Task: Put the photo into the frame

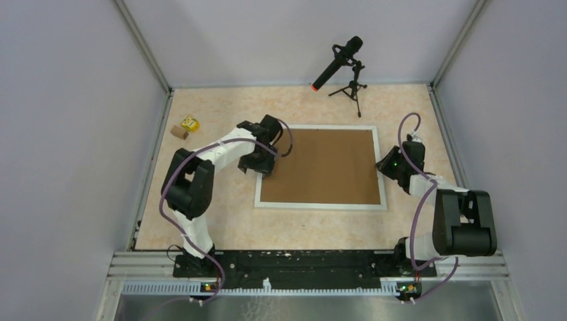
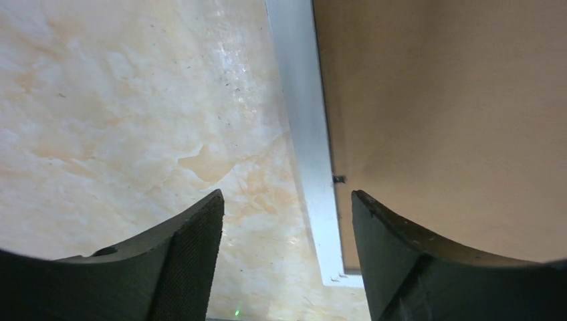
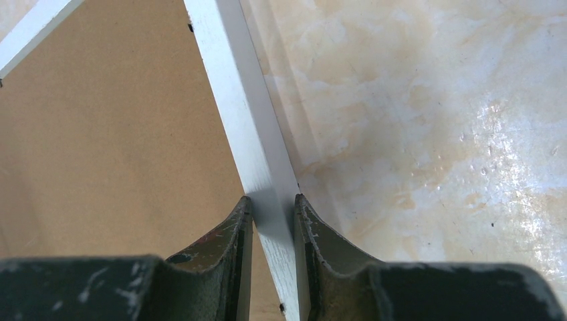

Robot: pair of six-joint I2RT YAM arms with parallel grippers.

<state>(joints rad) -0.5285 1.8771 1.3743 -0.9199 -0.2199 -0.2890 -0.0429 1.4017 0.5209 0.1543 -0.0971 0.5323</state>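
Right gripper (image 3: 272,200) holds the frame (image 3: 237,87) pinched between its fingers (image 3: 220,247).

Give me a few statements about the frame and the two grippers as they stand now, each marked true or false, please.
1. The right gripper is clamped on the white moulding of the frame. True.
2. The left gripper is shut on the frame. False: its jaws stand open, one on either side of the moulding.
3. A brown backing board fills the frame. True.
4. The microphone lies flat inside the frame. False: it sits on a tripod beyond the frame's far edge.
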